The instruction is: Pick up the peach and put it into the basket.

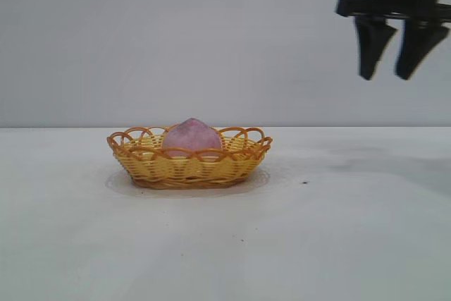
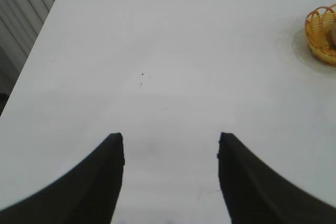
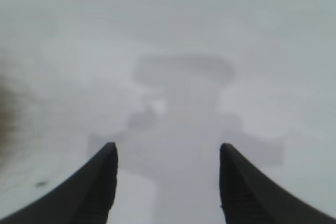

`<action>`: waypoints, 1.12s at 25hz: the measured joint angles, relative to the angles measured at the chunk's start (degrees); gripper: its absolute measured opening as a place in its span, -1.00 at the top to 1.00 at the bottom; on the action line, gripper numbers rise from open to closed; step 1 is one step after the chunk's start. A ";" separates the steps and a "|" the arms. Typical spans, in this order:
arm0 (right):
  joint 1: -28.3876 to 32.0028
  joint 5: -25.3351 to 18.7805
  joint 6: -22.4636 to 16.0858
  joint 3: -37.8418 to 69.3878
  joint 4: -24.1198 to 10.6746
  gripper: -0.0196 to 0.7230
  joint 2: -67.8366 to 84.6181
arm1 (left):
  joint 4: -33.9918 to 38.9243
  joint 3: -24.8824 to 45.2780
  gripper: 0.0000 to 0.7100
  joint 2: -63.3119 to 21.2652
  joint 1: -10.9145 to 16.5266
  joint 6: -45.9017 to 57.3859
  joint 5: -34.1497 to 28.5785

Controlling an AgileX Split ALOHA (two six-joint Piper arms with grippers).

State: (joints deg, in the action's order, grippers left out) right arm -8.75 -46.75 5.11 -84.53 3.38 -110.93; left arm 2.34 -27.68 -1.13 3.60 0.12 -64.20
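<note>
The peach (image 1: 192, 135) sits inside the wicker basket (image 1: 189, 167) on the white surface (image 1: 338, 230), point upward. The right gripper (image 1: 392, 75) hangs high and well off to the basket's right, jaws apart and empty. The left gripper (image 2: 170, 142), also apart, is parked farther away. No writing is visible.

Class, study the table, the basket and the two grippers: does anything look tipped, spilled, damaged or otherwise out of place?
Nothing stands out. The peach sits inside the basket, which stands level on the table. The right gripper hangs open and empty, high and off to the side; the left gripper is open over bare table.
</note>
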 joint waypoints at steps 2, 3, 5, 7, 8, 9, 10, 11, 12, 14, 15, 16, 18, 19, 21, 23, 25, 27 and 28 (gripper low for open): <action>1.77 1.32 -1.05 0.00 -0.50 -0.04 0.00 | 0.00 0.00 0.00 0.00 0.00 0.00 0.00; 2.50 1.92 -1.50 0.00 -0.78 -0.04 0.00 | 0.00 0.00 0.00 0.00 0.00 0.00 0.00; 3.35 2.63 -2.59 0.00 -0.88 -0.04 0.13 | 0.00 0.00 0.00 0.00 0.00 0.00 0.00; 3.74 3.00 -2.98 0.00 -0.88 -0.04 0.73 | 0.00 0.00 0.00 0.00 0.00 0.00 0.00; 3.85 3.13 -3.18 0.00 -0.88 -0.04 1.52 | 0.00 0.00 0.00 0.00 0.00 0.00 0.00; 3.85 3.13 -3.34 0.00 -0.67 -0.04 2.25 | 0.00 0.00 0.00 0.00 0.00 0.00 0.00; 3.85 3.13 -3.47 0.00 -0.19 -0.04 3.30 | 0.00 0.00 0.00 0.00 0.00 0.00 0.00; 3.85 3.13 -3.58 0.00 0.23 -0.04 4.51 | 0.00 0.00 0.00 0.00 0.00 0.10 0.00; 3.85 2.84 -3.58 0.00 0.61 -0.04 5.92 | 0.00 0.00 0.00 0.00 0.00 0.10 0.00; 3.85 1.74 -3.67 0.00 0.86 -0.04 8.90 | 0.00 0.00 0.00 0.00 0.00 0.10 0.00; 3.85 0.93 -3.25 0.00 0.86 -0.04 10.65 | 0.00 0.00 0.00 0.00 0.00 0.10 0.00; 3.85 0.10 -2.98 0.03 0.86 -0.04 12.13 | 0.00 0.00 0.00 0.00 0.00 0.10 0.00; 3.85 -0.78 -2.63 1.43 0.86 -0.04 16.02 | 0.00 0.00 0.00 0.00 0.00 0.10 0.00; 3.85 -0.92 -2.51 3.03 0.86 -0.04 18.19 | 0.00 0.00 0.00 0.00 0.00 0.10 0.00; 3.85 -1.06 -2.43 7.62 0.86 -0.04 22.42 | 0.00 0.00 0.00 0.00 0.00 0.10 0.00; 3.85 -1.21 -2.43 14.25 0.86 -0.04 26.62 | 0.00 0.00 0.00 0.00 0.00 0.10 0.00; 3.85 -1.33 -3.02 20.35 0.20 -0.04 30.96 | 0.00 0.00 0.00 0.00 0.00 0.10 0.00; 3.85 -1.55 -3.66 25.80 -0.13 -0.04 35.19 | 0.00 0.00 0.00 0.00 0.00 0.10 0.00; 3.85 -1.98 -3.91 27.91 -0.13 -0.04 37.76 | 0.00 0.00 0.00 0.00 0.00 0.10 0.00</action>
State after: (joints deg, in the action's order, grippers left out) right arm -4.90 -48.73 1.20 -56.62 3.25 -73.17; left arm 2.34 -27.68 -1.13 3.60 0.22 -64.20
